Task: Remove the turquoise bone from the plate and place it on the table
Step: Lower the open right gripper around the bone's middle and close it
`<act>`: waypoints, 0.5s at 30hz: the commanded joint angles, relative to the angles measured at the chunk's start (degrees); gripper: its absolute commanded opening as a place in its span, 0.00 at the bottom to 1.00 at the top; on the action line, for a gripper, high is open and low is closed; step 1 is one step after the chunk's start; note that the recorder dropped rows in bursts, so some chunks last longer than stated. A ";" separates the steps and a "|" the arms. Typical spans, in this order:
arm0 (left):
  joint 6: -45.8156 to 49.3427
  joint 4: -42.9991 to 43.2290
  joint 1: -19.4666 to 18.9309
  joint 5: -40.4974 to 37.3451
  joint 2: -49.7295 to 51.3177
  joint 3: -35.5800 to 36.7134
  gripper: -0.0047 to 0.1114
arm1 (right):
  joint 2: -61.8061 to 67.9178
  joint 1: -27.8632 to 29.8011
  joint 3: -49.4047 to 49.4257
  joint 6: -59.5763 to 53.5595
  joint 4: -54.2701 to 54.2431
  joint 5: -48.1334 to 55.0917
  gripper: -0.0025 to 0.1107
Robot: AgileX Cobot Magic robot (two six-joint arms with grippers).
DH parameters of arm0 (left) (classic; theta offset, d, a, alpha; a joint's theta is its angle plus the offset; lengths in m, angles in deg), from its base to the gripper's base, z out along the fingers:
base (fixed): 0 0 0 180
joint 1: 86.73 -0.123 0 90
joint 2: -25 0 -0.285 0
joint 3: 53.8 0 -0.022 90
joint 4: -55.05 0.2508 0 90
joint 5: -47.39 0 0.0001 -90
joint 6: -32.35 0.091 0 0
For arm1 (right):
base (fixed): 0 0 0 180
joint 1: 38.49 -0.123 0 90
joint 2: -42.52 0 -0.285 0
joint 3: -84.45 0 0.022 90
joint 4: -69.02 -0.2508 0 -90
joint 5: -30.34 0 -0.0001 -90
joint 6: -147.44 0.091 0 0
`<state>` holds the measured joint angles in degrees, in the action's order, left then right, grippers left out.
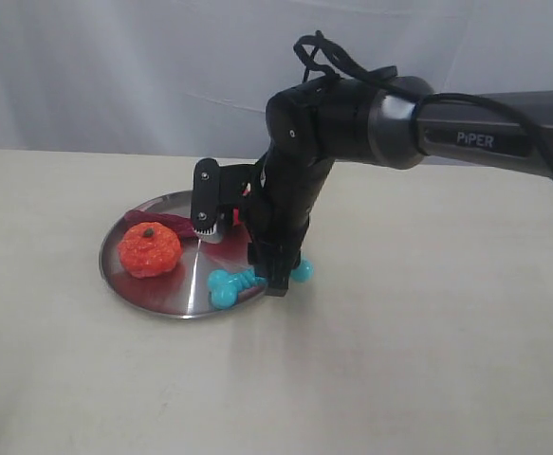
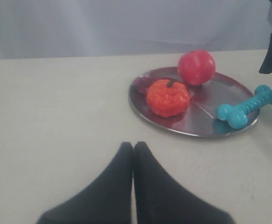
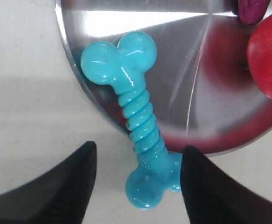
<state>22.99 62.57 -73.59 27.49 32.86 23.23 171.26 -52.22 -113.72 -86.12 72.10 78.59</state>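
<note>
The turquoise bone (image 3: 138, 112) lies across the rim of the steel plate (image 3: 182, 56), one knobbed end on the plate and the other over the table (image 1: 428, 360). My right gripper (image 3: 138, 151) stands open straddling the bone's outer end, one finger touching or nearly touching it. In the exterior view the bone (image 1: 243, 282) lies at the plate's (image 1: 129, 280) near-right edge under the right gripper (image 1: 274, 275). In the left wrist view the bone (image 2: 247, 106) shows far from my left gripper (image 2: 133, 145), which is shut and empty over bare table.
An orange pumpkin toy (image 1: 149, 249) and a red apple toy (image 2: 196, 66) sit on the plate, with a dark purple item (image 3: 251, 10) at its far side. A white curtain (image 1: 115, 66) backs the table.
</note>
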 commanded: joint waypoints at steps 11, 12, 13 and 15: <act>-0.04 0.02 0.13 0.04 -0.07 0.19 0.04 | 4.44 0.00 -0.54 -1.22 -1.72 -6.41 0.49; -0.04 0.02 0.13 0.04 -0.07 0.19 0.04 | 4.71 0.00 -0.54 -1.02 -1.72 -6.41 0.49; -0.04 0.02 0.13 0.04 -0.07 0.19 0.04 | 4.84 0.13 -0.54 -0.92 -1.72 -6.41 0.49; -0.04 0.02 0.13 0.04 -0.07 0.19 0.04 | 5.28 0.11 -0.54 -0.95 -1.89 -6.41 0.49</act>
<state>22.99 62.57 -73.59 27.49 32.86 23.23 176.01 -52.22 -113.82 -86.73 70.39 72.47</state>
